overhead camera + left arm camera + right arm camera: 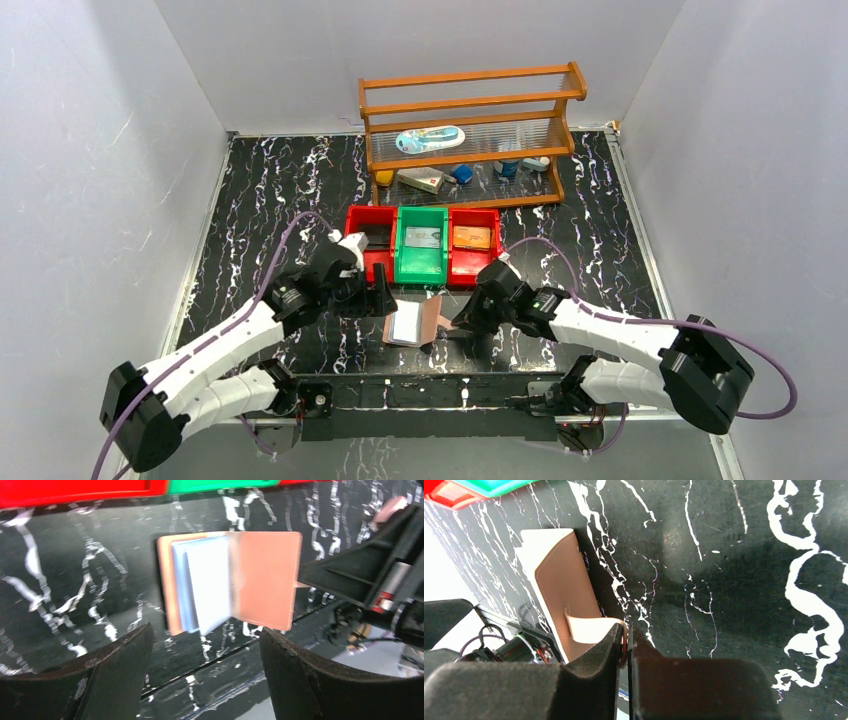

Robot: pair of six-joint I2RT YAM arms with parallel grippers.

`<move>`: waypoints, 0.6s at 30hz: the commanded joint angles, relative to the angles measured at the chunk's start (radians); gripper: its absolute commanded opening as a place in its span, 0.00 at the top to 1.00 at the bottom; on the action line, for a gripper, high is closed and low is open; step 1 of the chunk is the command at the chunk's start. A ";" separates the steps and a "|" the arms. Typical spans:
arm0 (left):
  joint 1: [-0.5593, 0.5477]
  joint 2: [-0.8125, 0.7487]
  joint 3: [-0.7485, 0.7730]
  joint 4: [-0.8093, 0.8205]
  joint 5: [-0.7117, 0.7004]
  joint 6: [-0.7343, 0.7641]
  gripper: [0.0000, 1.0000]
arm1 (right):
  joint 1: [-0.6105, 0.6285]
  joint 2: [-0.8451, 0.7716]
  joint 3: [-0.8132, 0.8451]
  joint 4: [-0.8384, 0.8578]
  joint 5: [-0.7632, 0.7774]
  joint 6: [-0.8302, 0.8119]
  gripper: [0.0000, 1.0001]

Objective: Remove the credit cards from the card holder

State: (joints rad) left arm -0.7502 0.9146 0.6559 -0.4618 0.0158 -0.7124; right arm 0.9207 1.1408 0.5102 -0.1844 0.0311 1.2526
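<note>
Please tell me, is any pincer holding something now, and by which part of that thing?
The right pincer holds the card holder by its snap tab, pinched between its fingers. The left pincer is open and holds nothing.

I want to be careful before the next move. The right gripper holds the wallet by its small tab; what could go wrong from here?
1. The right gripper pinches only the thin snap tab of the card holder; the tab may slip out and the cover drop shut.
2. The open left gripper hovers close to the clear sleeves; closing there, it might catch a sleeve instead of a card.
</note>
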 commanded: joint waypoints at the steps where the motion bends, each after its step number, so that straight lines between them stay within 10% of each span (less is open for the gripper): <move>1: -0.002 0.091 0.081 0.121 0.225 0.048 0.26 | -0.024 -0.031 0.005 -0.017 0.016 -0.003 0.88; 18: -0.006 0.258 0.116 0.148 0.203 0.085 0.28 | -0.049 0.129 0.177 -0.271 0.138 -0.118 0.71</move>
State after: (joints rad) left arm -0.7502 1.1912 0.7288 -0.2951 0.2653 -0.6514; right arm 0.8761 1.2594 0.6003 -0.4000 0.1184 1.1763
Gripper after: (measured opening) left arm 0.722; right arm 0.256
